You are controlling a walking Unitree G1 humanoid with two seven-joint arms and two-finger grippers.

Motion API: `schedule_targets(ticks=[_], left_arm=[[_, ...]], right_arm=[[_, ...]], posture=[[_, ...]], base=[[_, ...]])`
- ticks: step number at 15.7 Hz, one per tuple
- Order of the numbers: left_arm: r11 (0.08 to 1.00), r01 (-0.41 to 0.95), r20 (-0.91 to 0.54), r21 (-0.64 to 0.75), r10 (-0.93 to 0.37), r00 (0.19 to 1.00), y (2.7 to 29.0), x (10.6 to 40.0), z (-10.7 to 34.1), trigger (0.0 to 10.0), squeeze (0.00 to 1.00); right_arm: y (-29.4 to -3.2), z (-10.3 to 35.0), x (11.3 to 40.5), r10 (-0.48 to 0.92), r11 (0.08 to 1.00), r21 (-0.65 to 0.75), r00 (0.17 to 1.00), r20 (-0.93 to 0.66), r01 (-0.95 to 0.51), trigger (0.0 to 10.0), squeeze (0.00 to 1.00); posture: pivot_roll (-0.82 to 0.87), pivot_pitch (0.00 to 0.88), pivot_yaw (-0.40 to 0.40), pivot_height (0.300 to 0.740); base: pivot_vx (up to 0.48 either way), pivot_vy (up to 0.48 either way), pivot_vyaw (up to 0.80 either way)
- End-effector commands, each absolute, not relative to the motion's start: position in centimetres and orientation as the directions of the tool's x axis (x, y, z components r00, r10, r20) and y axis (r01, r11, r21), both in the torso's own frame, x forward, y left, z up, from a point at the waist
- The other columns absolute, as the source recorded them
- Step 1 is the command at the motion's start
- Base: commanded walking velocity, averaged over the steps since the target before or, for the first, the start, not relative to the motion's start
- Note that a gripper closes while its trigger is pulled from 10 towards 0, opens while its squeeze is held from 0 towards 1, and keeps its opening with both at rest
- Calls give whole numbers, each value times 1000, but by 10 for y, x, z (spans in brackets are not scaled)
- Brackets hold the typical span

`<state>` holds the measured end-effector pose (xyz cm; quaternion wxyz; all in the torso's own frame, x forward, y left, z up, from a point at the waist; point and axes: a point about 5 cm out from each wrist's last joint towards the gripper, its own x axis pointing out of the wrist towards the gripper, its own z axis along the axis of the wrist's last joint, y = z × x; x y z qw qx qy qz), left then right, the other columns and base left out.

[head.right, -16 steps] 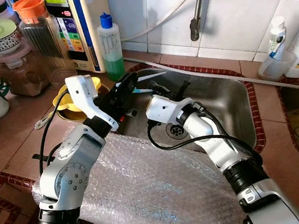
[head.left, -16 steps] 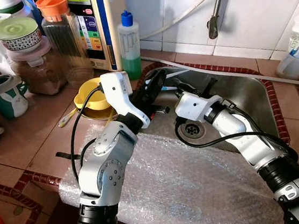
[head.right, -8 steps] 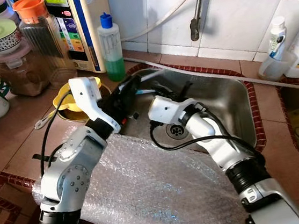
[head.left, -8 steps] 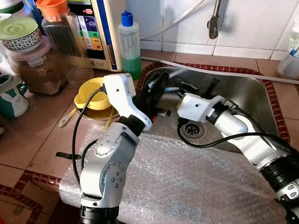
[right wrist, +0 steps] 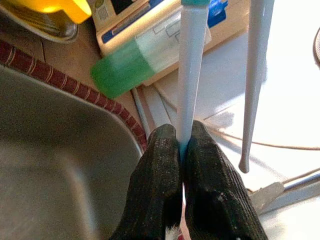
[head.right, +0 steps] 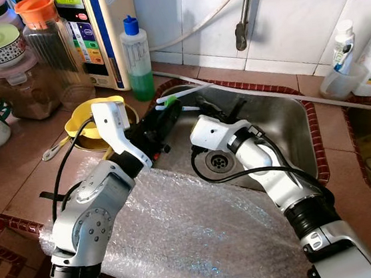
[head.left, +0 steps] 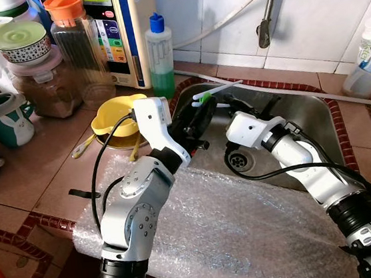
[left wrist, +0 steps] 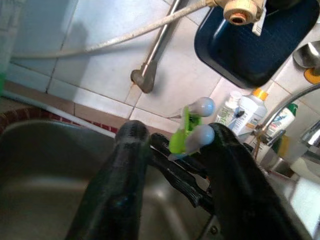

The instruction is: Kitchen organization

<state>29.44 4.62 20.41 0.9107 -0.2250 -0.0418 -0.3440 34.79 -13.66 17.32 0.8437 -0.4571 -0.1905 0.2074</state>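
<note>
A: Where are the two grippers?
B: Both reach over the left end of the steel sink (head.left: 318, 130). The left gripper (head.left: 199, 114) sits at the sink's rim, and the right gripper (head.right: 203, 103) points toward it from just beside.

A: What does each one hold?
B: The right gripper's fingers (right wrist: 165, 185) are pinched tight on one stick of a pair of joined pale blue chopsticks (right wrist: 190, 75), which runs straight out from the fingertips. The left gripper's fingers (left wrist: 125, 165) stand slightly apart around the joined chopsticks: two white rounded ends with a green piece between them poke out at its tips. Whether it actually presses on them cannot be told.

A: What lies near them?
B: Beyond the left gripper, on the tiled surface (head.left: 34, 163), a bottle of green liquid with a blue cap (head.left: 160, 54) stands upright. A yellow bowl (head.left: 117, 116) rests beside the left arm. Bubble wrap (head.left: 236, 234) covers the surface under both forearms.
</note>
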Motion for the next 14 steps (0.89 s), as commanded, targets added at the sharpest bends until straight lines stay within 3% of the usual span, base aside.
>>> schedule_targets(ticks=[1,4,13,14], left_arm=[[630,679,243,-376,-640,729,43,288,207,10000,1000],[598,713,228,-366,-685,691,42,280,204,10000,1000],[648,686,165,-331,-676,718,52,275,194,10000,1000],[650,683,161,-333,-674,721,53,274,193,10000,1000]], right_arm=[[-139,174,350,517,490,-855,846,129,-169,0,0],[-143,167,355,496,476,-858,865,80,-193,0,0],[-175,152,375,365,515,-814,928,-77,-270,0,0],[-179,148,376,343,521,-802,932,-118,-293,1020,0]], posture=[[5,96,-1,740],[10,99,3,740],[31,97,6,740],[31,97,6,740]], base=[[0,0,0],[0,0,0],[0,0,0],[0,0,0]])
